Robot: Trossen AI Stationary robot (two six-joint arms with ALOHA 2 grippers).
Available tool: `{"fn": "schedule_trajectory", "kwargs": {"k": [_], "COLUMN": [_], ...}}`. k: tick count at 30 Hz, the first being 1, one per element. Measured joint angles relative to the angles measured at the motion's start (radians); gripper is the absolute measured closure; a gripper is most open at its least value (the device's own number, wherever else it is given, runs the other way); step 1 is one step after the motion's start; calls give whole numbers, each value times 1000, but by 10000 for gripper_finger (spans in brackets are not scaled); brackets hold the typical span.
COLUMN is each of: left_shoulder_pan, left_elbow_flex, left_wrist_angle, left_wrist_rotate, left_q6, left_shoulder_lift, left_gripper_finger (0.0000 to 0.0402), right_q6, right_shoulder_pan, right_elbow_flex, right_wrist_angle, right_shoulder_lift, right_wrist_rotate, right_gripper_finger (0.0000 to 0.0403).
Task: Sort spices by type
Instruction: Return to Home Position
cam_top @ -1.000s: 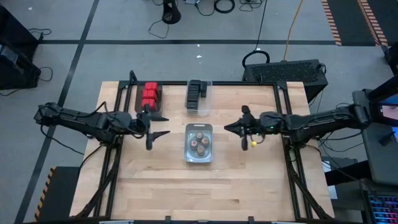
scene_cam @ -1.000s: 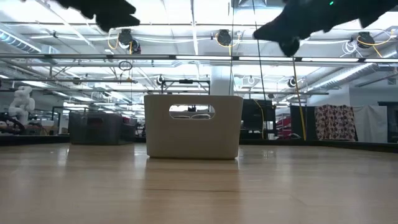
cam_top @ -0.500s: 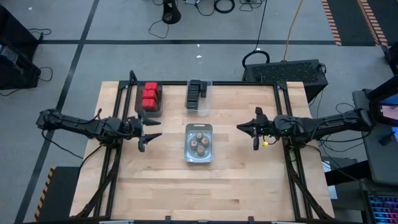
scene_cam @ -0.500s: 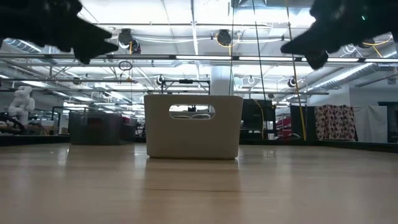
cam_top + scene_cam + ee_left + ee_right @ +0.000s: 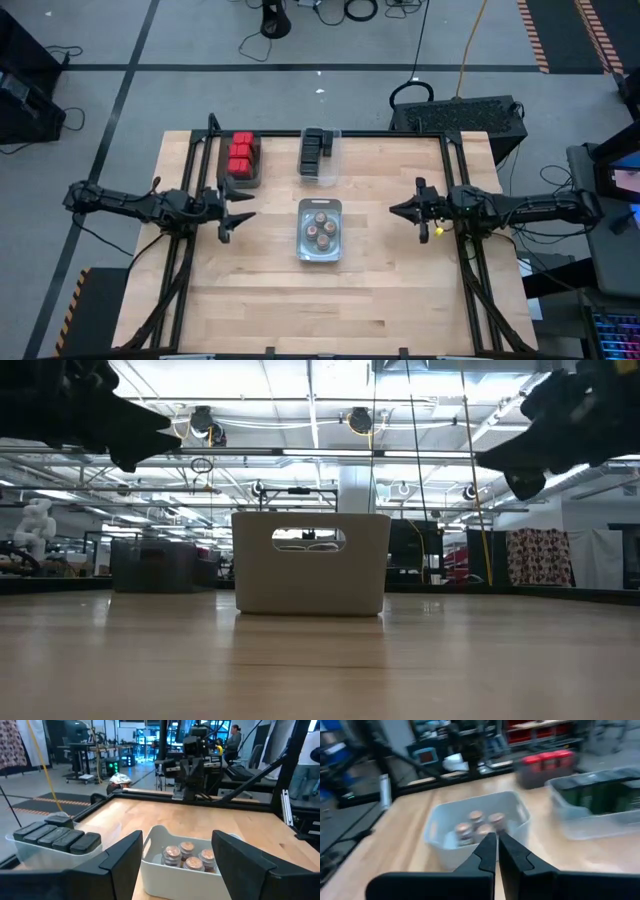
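Red boxy spices (image 5: 241,155) stand in a dark bin at the far left of the table. Black boxy spices (image 5: 316,152) fill a clear bin (image 5: 30,851) beside them. Round brown-topped jars (image 5: 320,231) stand in a pale bin (image 5: 320,252) at the table's middle. My left gripper (image 5: 245,205) hovers open to the left of the jar bin, its fingers level and pointing at it. In the left wrist view the jars (image 5: 186,857) show between its fingers. My right gripper (image 5: 393,210) hovers shut to the right of the bin, pointing at the jars (image 5: 477,825).
The near half of the wooden table (image 5: 320,310) is bare. Dark frame rails (image 5: 455,170) run along the table's left and right sides. In the low view the pale bin (image 5: 310,575) stands at mid-table with both arms above it. A person (image 5: 234,735) is in the room beyond.
Both arms have drawn back and sunk. My left gripper has gone toward the table's left edge and my right gripper toward its right edge, both away from the jar bin. The left stays open, the right shut. The spices and bins have not moved.
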Motion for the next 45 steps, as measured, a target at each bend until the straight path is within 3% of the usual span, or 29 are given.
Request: {"fn": "schedule_trajectory", "kwargs": {"k": [2,7,15,25,45], "left_shoulder_pan": [8,53,93,93,93], "left_elbow_flex": [0,0,0,0,0], "left_wrist_angle": [0,-21,-30,-28,-28], "left_wrist_rotate": [0,5,107,107,78], "left_q6": [8,1,-50,-142,-151], "left_shoulder_lift": [-8,-9,-9,-7,-7], "left_gripper_finger": [160,160,160,160,160], "right_q6": [10,23,76,-65,-5], "right_shoulder_pan": [-8,-40,-71,-71,-71], "right_elbow_flex": [-7,-79,-147,-146,-145], "right_wrist_angle": [-32,-58,-72,-100,-108], "right_shoulder_lift": [-23,-76,-138,-141,-140], "right_wrist_rotate": [-32,9,12,81,80], "right_gripper_finger": [403,403,403,403,403]}}
